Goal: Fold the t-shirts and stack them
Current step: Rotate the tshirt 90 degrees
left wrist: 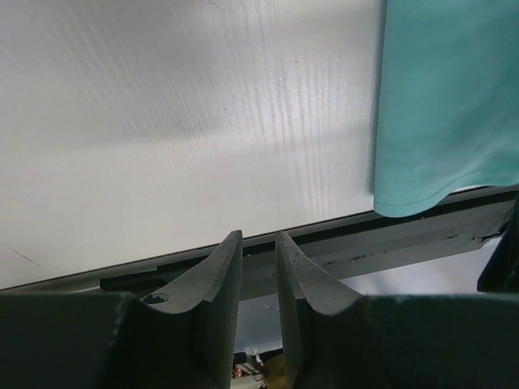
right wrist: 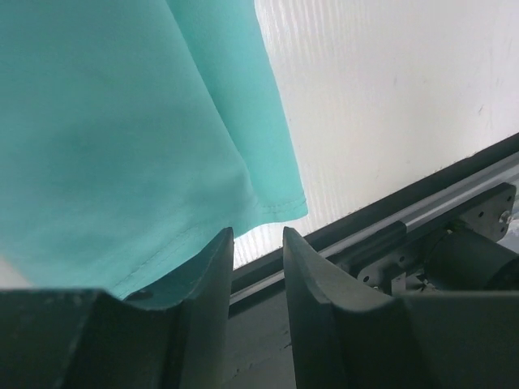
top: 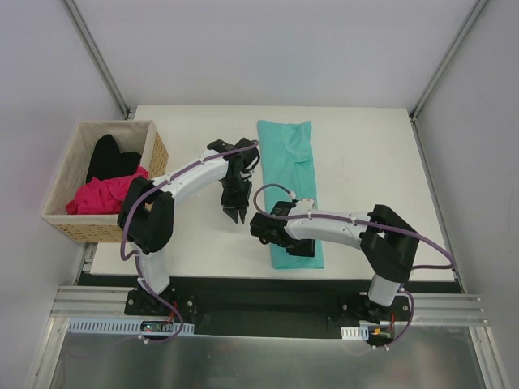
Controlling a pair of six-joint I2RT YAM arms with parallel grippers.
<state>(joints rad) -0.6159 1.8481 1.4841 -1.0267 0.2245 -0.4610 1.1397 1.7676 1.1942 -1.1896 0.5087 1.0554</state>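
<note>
Teal shirt [top: 285, 154]: lengthwise strip, likely awaiting cross-fold. Right gripper [right wrist: 257, 235]: at near hem for pickup, fingers slightly apart, empty. Left gripper [left wrist: 258, 237]: beside strip, likewise.

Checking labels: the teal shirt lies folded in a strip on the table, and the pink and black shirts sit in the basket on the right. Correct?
No: the basket holding the pink shirt and black shirt is on the left, as the top view shows. The teal shirt part is right.
</note>
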